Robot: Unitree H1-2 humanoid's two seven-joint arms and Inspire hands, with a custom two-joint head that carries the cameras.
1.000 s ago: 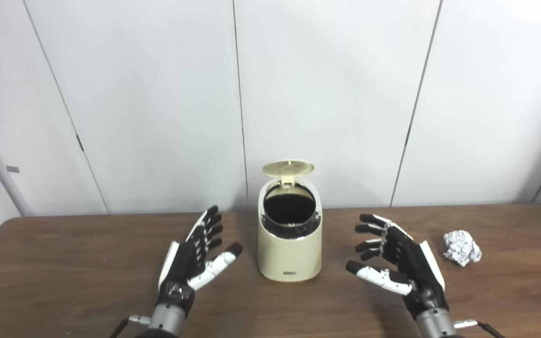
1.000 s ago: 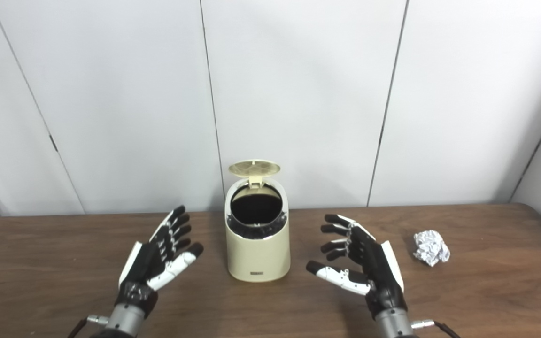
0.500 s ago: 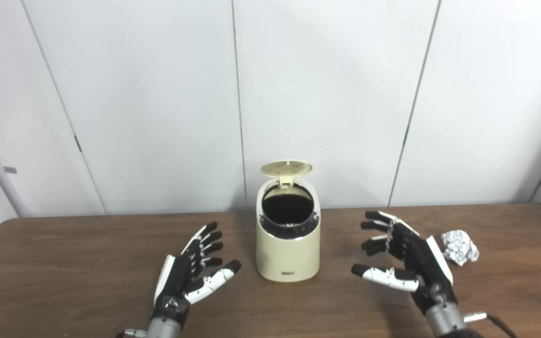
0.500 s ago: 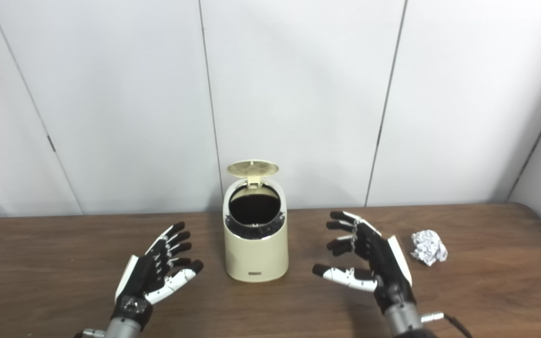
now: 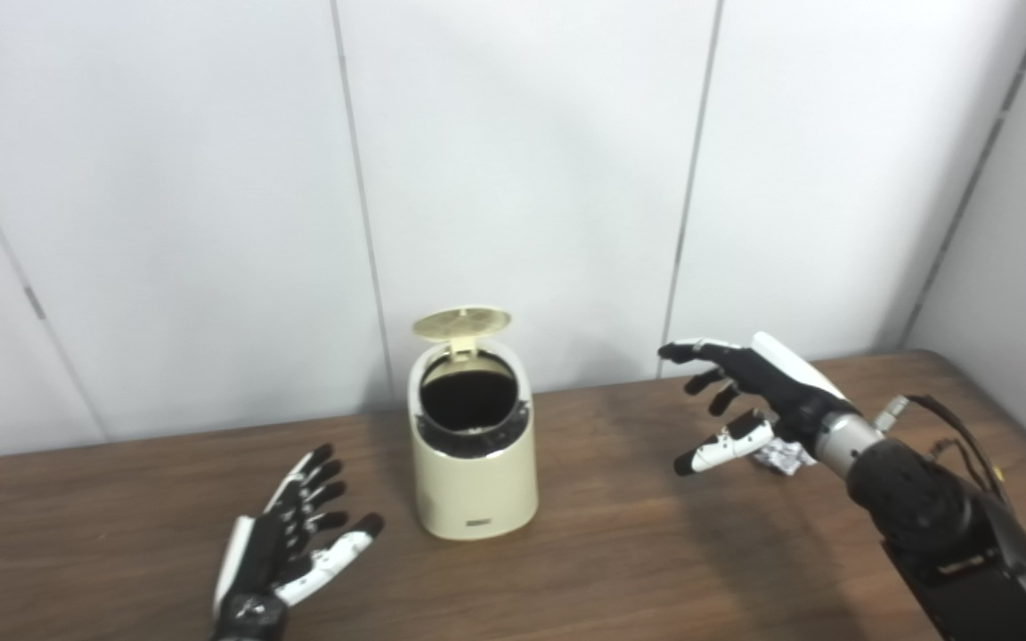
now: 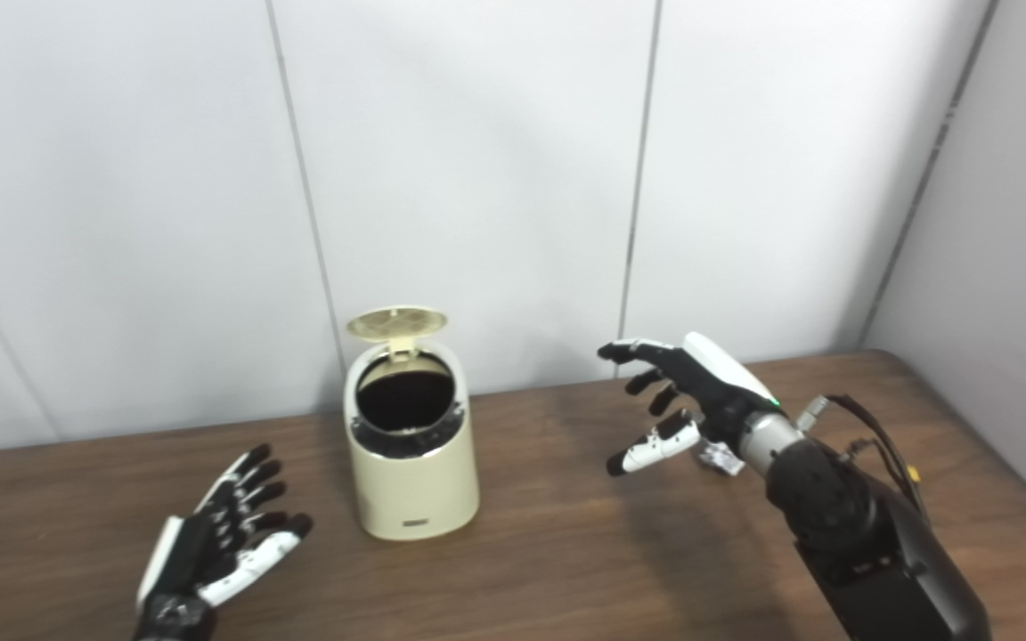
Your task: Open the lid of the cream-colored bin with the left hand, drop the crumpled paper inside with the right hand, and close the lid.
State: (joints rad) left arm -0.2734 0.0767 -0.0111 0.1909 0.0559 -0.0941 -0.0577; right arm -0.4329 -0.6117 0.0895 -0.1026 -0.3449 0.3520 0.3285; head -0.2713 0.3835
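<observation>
In the left eye view, the cream-colored bin (image 5: 474, 463) stands at centre on the tabletop (image 5: 620, 570), its lid (image 5: 462, 322) tipped up. The left hand (image 5: 286, 556) lies lower left, fingers spread, holding nothing. In the right eye view, the right hand (image 6: 687, 401) hangs mid-right, fingers loosely apart and empty, over the crumpled paper (image 6: 720, 458) peeking out beneath it.

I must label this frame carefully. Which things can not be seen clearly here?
- Paper: mostly hidden behind the right hand in both views; contact unclear.
- Bin interior: dark, contents cannot be told.
- Left hand: wrist cut off by the bottom edge.
</observation>
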